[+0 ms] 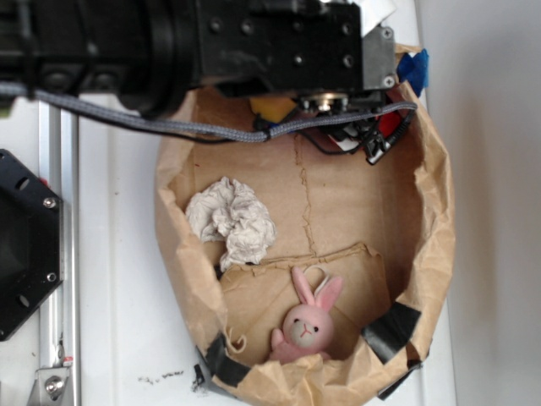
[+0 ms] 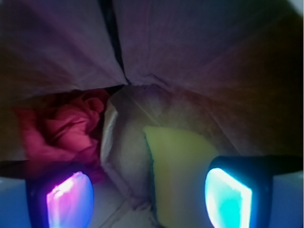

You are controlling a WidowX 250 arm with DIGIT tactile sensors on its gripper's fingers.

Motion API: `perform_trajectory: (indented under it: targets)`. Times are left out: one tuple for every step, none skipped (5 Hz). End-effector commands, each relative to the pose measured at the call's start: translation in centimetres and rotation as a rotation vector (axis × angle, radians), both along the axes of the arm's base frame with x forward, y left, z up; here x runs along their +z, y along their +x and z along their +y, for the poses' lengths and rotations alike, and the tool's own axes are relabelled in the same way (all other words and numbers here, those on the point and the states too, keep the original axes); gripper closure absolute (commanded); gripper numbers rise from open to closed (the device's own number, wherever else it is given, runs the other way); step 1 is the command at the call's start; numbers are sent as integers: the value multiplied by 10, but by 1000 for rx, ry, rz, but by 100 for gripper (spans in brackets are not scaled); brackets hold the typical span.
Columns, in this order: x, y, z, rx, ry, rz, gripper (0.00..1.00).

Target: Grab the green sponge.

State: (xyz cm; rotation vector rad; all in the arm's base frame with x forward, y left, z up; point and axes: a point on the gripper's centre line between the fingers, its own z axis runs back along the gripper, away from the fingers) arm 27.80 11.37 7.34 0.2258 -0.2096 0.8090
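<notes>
In the wrist view the green sponge [image 2: 178, 175], yellow foam with a thin dark green edge on its left side, lies between my fingers, closer to the right glowing pad [image 2: 228, 197]. My gripper [image 2: 149, 199] is open, its left pad [image 2: 69, 199] apart from the sponge. In the exterior view only a yellow corner of the sponge [image 1: 272, 108] shows under the arm, at the far end of the brown paper bag [image 1: 427, 211]. The gripper [image 1: 334, 114] itself is mostly hidden by the arm there.
A red paper wad [image 2: 61, 128] lies left of the sponge in the wrist view, seen as a red patch [image 1: 389, 124] in the exterior view. An off-white cloth wad [image 1: 231, 220] and a pink plush bunny [image 1: 306, 321] lie in the bag. A metal rail [image 1: 59, 254] runs on the left.
</notes>
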Motion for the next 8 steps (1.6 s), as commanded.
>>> perform_trajectory:
  targets:
    - [2, -12, 20, 9, 10, -11, 0]
    - [2, -16, 20, 2, 9, -6, 0]
    - [7, -23, 20, -16, -3, -10, 0]
    - [10, -26, 21, -22, -35, -9, 0]
    - [3, -28, 21, -37, -86, 6, 0]
    - [-10, -24, 23, -35, -75, 14, 0]
    - [-18, -19, 19, -41, -54, 17, 0]
    - [-27, -19, 15, -50, -26, 29, 0]
